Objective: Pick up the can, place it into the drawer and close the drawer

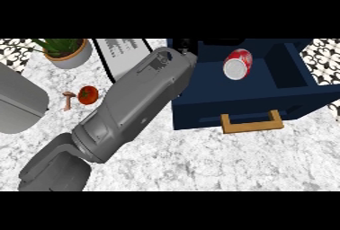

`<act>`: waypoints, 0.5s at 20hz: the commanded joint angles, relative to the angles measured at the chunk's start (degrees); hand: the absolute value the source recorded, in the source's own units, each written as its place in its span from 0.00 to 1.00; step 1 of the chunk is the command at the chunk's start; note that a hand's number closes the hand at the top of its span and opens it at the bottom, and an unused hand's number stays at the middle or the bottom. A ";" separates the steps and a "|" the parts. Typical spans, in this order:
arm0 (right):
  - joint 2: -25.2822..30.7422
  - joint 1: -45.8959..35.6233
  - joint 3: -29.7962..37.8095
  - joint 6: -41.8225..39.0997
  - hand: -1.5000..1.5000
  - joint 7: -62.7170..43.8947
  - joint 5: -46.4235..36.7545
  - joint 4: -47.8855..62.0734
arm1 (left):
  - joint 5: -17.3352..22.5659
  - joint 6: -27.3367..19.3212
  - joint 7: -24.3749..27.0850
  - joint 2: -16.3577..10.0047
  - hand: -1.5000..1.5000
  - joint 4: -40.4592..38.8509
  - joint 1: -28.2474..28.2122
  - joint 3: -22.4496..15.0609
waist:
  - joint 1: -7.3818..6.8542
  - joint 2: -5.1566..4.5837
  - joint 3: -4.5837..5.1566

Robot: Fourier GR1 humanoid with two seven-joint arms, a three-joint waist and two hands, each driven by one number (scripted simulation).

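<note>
Can (237, 64) lies inside the open drawer (199, 112), toward its back wall, silver end facing the view. It looks like a light, thin-walled metal cylinder, smooth, likely to roll or dent, and is best held across its round side. The drawer's wooden handle (252, 122) juts over the desk (199, 161). The left robot hand (184, 44) sits at the drawer's back left corner, mostly hidden behind its forearm, and I cannot tell whether it is spread or closed.

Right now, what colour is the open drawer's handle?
Tan: the bracket-shaped handle on the navy drawer; head view.
</note>
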State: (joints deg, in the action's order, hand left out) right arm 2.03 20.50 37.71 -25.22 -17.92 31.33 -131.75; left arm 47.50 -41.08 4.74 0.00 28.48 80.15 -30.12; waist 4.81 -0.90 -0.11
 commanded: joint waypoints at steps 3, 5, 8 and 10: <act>0.10 -0.44 -0.79 -0.61 0.00 -0.45 -0.65 -0.37 | 3.29 -2.54 0.96 0.00 0.00 -2.17 0.53 -3.24 | 1.20 -0.37 -0.04; 0.96 -2.48 -1.36 -0.49 0.00 -0.30 -2.53 2.15 | 4.60 -4.16 -0.06 0.00 0.00 -2.04 2.10 -3.11 | 0.45 -0.30 -0.05; 1.71 -1.41 0.74 0.33 0.00 -1.31 0.81 -0.59 | 4.66 -2.92 3.19 0.00 0.00 -2.88 -0.39 -4.28 | 0.27 -0.08 0.01; 1.08 -3.96 -1.41 2.49 0.00 -2.49 -1.65 -0.81 | 5.72 -3.46 3.78 0.00 0.00 -1.86 -0.89 -5.52 | 0.06 -0.25 0.01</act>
State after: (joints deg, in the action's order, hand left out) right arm 2.93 18.70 37.33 -24.61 -19.10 30.75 -132.10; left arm 51.91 -43.94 7.34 0.00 25.88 80.31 -33.55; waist 5.27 -1.13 -0.11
